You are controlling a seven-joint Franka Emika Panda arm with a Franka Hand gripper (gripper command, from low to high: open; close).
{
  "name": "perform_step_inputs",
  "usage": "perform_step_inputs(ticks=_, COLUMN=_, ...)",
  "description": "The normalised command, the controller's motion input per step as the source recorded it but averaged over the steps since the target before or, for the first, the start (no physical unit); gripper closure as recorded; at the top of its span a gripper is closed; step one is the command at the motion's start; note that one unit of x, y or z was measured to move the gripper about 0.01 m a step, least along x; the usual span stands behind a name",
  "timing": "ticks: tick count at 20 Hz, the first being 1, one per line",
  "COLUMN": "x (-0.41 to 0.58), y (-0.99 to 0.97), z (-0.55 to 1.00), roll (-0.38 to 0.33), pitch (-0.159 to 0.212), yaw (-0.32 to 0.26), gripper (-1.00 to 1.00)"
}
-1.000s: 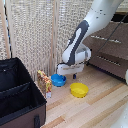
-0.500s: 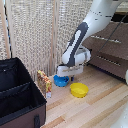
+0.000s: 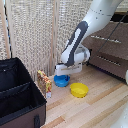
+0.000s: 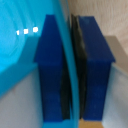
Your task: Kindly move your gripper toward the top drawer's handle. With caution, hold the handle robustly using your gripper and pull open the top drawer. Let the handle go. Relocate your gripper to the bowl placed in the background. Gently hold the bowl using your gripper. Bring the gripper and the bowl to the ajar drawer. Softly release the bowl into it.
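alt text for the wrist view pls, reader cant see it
Extreme close-up of the gripper: its two dark blue fingertips are pressed against either side of the thin curved rim of the bright blue bowl, whose glossy inside fills one side of the frame. Pale wooden table top shows blurred behind.

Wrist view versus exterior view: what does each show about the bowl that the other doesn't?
Only the wrist view shows the tool with its blue pads closed on the blue bowl's rim, one on either side. Only the exterior view shows the surroundings: the yellow bowl beside it, the black case, the dresser behind. Both show the blue bowl.
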Motion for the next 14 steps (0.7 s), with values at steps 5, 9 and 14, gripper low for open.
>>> perform_step_inputs(ticks=5, x=0.179, y=0.19, z=0.60, roll=-0.008, pitch=-0.060, yaw=-0.246, gripper=1.00)
perform_step_inputs(ticks=9, x=0.175, y=0.13, z=0.87, roll=-0.021, pitch=0.000, yaw=-0.269, gripper=1.00)
perform_step_inputs(ticks=14, x=0.131, y=0.02, z=0.94, roll=-0.003, pitch=0.015, yaw=-0.282, gripper=1.00)
